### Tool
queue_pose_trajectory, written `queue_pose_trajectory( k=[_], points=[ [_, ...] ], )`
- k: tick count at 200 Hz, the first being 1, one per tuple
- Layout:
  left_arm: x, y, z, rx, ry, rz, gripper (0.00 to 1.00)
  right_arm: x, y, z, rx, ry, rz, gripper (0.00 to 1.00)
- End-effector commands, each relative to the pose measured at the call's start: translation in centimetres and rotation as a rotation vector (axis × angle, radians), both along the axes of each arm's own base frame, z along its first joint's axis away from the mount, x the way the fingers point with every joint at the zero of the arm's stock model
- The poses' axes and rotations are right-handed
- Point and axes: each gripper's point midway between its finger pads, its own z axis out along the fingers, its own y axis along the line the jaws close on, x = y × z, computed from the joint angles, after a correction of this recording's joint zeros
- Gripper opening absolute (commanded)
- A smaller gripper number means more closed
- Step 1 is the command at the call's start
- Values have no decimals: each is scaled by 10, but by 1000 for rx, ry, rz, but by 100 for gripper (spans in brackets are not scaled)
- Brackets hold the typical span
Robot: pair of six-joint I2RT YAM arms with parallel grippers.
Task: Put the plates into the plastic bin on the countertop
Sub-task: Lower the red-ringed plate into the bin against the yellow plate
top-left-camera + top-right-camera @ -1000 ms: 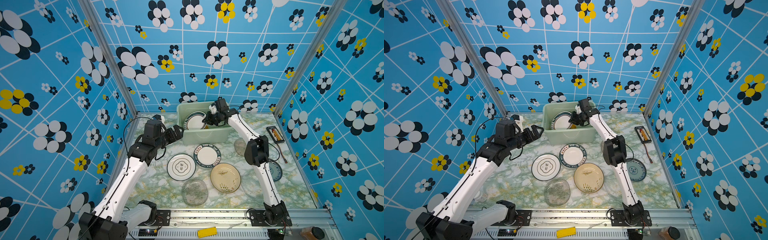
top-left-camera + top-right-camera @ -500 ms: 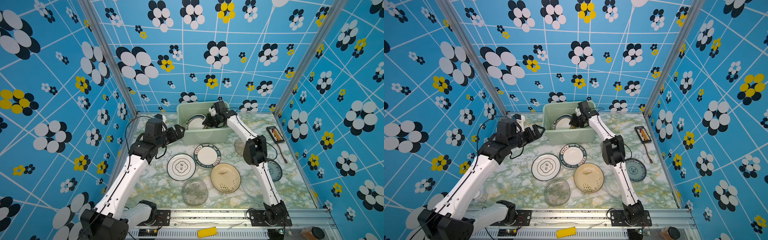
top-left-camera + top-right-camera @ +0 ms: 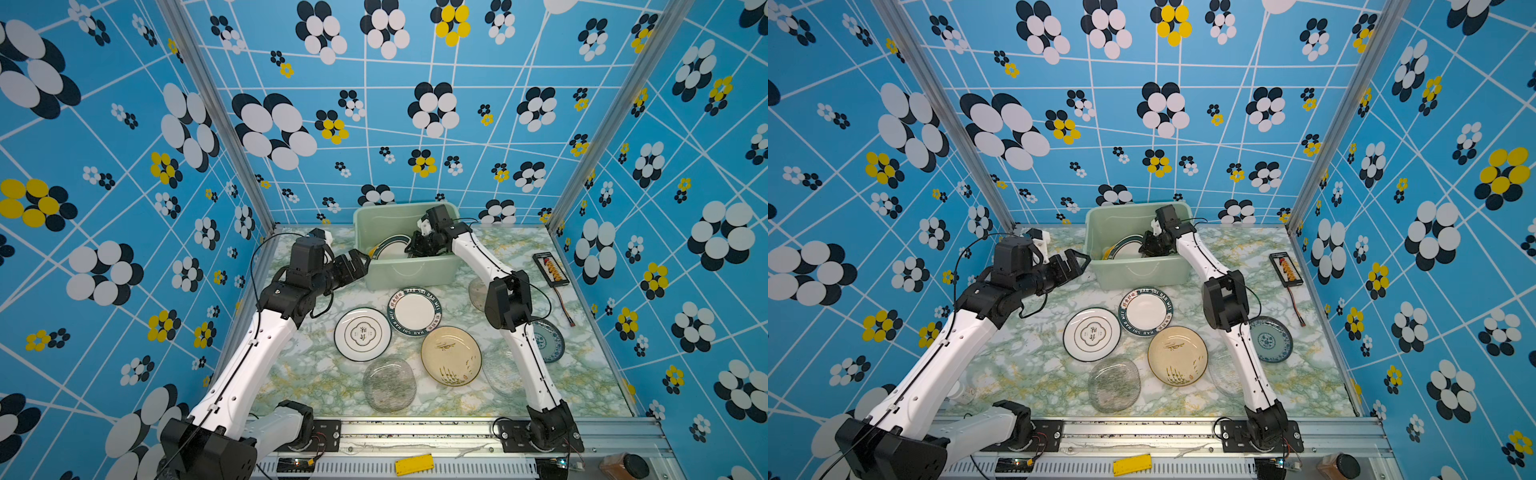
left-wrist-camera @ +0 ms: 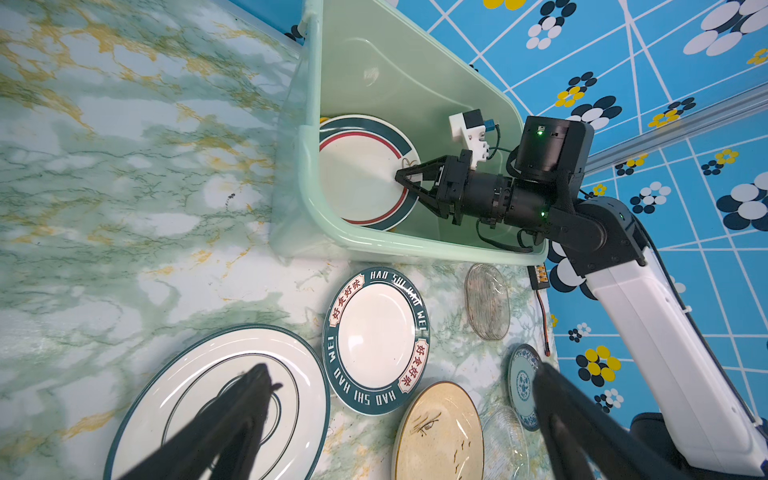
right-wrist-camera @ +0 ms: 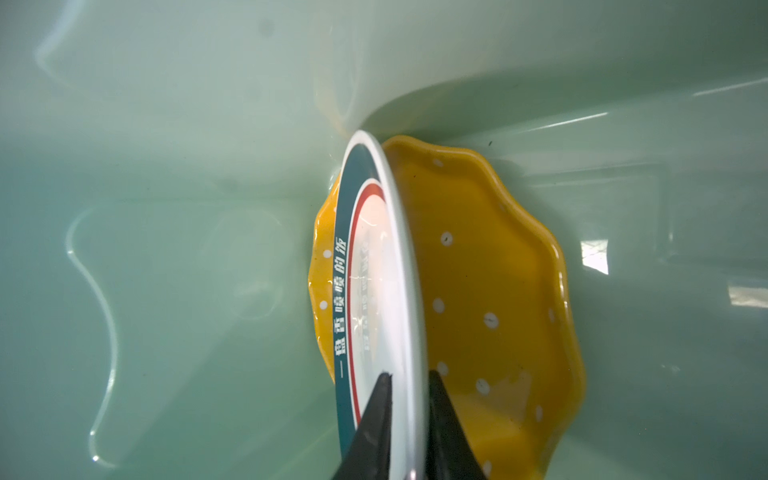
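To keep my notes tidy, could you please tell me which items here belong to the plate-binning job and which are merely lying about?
Job: plastic bin; teal-rimmed plate and yellow plate inside it; on the countertop, quatrefoil plate, lettered plate, beige plate, blue-patterned plate, three glass plates.
Lying about: black board with cable, yellow block, brown jar.

The dark-rimmed plate (image 4: 376, 340) just in front of the plastic bin (image 4: 309, 174) carries "HAO SHI HAO WEI" twice in white around its rim, with red "好食好味" in pale panels between. Inside the bin, the teal-rimmed plate (image 5: 374, 291) bears white Chinese characters, only partly legible. The emblem plate (image 3: 362, 333) beside the dark-rimmed plate has central characters too small to read.
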Motion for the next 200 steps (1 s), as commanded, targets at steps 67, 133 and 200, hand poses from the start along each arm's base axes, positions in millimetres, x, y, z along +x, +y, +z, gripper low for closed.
queue_pose_trajectory(
  k=[67, 133, 200],
  points=[
    [-1, 4, -5, -61, 50, 38, 99, -13, -14, -25, -149, -3, 74, 35],
    [3, 4, -13, -90, 80, 56, 99, -22, -20, -36, -258, -25, 137, 48],
    [9, 11, -11, -137, 81, 89, 99, -22, -29, -24, -347, -85, 164, 70]
  ],
)
